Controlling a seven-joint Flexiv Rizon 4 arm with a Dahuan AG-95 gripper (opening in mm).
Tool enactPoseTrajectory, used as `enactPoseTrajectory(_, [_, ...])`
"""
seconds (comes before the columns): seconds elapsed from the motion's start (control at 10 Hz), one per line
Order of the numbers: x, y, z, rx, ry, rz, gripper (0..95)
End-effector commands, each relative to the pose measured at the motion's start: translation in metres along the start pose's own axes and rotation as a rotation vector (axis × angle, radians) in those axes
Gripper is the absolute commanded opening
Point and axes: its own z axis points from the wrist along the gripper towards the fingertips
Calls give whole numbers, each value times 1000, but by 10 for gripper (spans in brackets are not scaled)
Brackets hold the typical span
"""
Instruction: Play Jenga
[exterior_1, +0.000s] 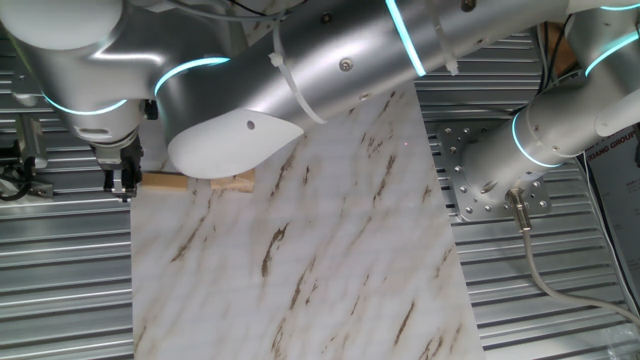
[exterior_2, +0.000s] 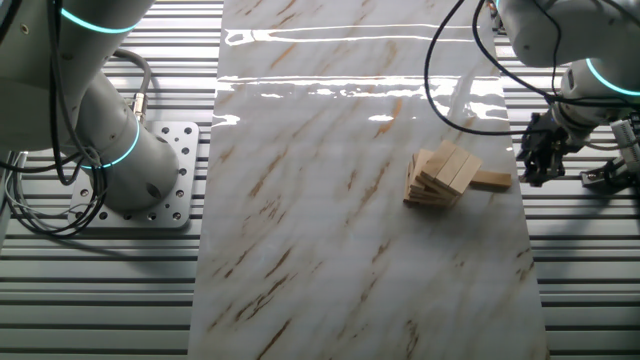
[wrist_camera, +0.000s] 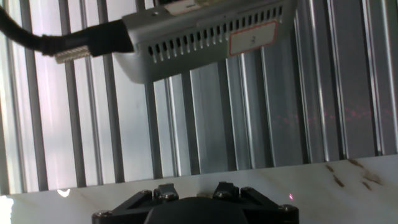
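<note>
Other fixed view: gripper (exterior_2: 541, 160) hangs beside Jenga (exterior_2: 442, 175), apart

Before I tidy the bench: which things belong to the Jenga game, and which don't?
Job:
Jenga stack
block lying apart from it
gripper, beside that block

Not part of it:
marble-patterned board
grey vented box
</note>
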Motion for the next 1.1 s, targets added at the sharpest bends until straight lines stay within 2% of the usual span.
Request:
enactPoseTrajectory(0.1, [0, 1, -1, 2, 2, 2, 380])
enactPoseTrajectory(0.6, [1, 0, -3, 8, -4, -39, 380])
enactPoseTrajectory(1.1, [0, 0, -3, 14, 10, -47, 380])
